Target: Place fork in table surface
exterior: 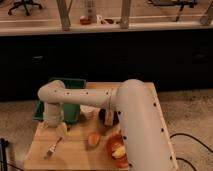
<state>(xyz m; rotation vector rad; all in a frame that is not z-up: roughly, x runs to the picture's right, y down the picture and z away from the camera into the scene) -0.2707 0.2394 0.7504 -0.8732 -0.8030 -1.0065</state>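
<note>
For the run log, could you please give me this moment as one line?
end effector: low over table surface, just above fork | fork: lying on the wood, outside green tray | contact: unclear

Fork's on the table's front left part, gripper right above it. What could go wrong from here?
1. The fork sits near the front left edge of the table; a nudge might send it off.
2. The gripper is right at the fork's handle end, and I can't tell if it has let go; lowering it might knock the fork.
3. The arm lies low beside the tray and bowl; a swing back could bump them.
</note>
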